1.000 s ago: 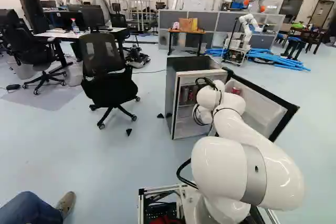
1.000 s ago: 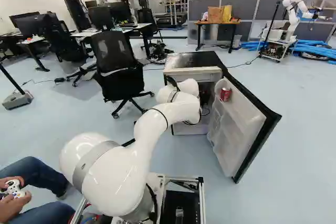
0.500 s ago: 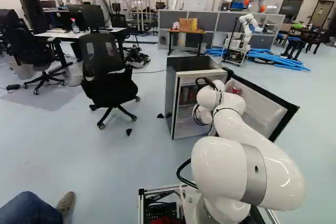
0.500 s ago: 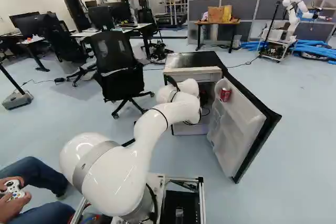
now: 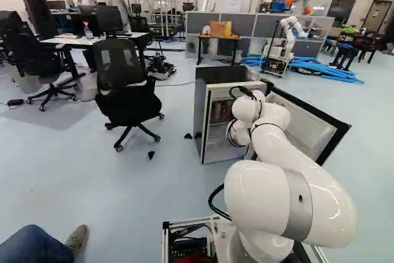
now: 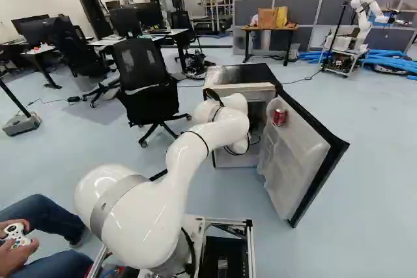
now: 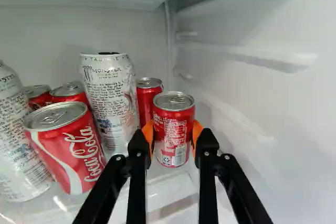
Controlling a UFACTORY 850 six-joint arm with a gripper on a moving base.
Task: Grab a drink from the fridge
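In the wrist view my gripper (image 7: 172,132) is shut on a small red can (image 7: 173,124), an orange pad against each side. The can stands upright on the shelf of the open fridge (image 6: 240,75). Beside it are a tall white can (image 7: 109,98), a red can (image 7: 147,95) behind, and another red can (image 7: 71,148) with more cans around it. In both base views the arm's wrist hides the gripper at the fridge opening.
The fridge door (image 6: 296,161) stands wide open, with a red can (image 6: 279,117) on its upper shelf. The fridge's inner side wall (image 7: 262,108) runs close beside the gripper. An office chair (image 5: 126,93) stands near the fridge, and another robot (image 6: 366,21) farther back.
The arm's wrist end has shifted slightly; in the left base view the forearm now covers the door's can. The base and fridge have not moved.
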